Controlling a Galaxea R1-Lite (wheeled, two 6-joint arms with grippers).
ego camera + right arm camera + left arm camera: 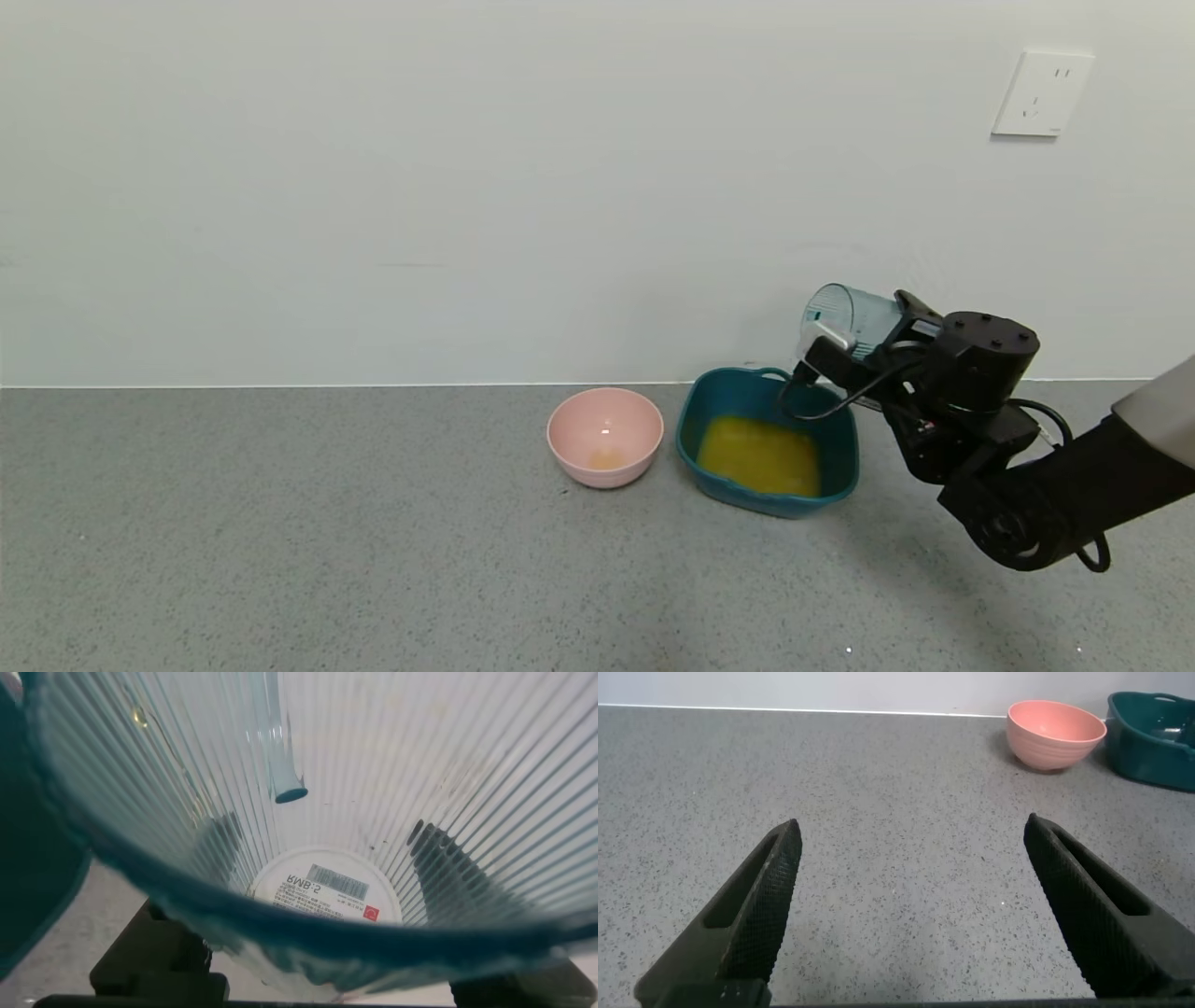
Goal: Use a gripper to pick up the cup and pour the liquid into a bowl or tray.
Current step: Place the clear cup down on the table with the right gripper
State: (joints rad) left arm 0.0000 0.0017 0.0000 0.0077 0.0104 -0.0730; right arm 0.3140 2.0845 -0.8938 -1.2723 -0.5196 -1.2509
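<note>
My right gripper (854, 341) is shut on the translucent pale blue-green cup (850, 317) and holds it tipped on its side above the far right rim of the dark teal tub (840, 467). The orange-yellow liquid (761, 455) lies in the tub. In the right wrist view the ribbed cup (318, 812) fills the frame and looks empty, with a barcode label on its base and the fingers (439, 859) dark behind its wall. My left gripper (910, 905) is open and empty over bare counter, out of the head view.
A round pink bowl (605, 436) stands just left of the tub with a small trace of orange in its bottom; it also shows in the left wrist view (1055, 733). The grey speckled counter meets a white wall behind. A wall socket (1041, 93) sits upper right.
</note>
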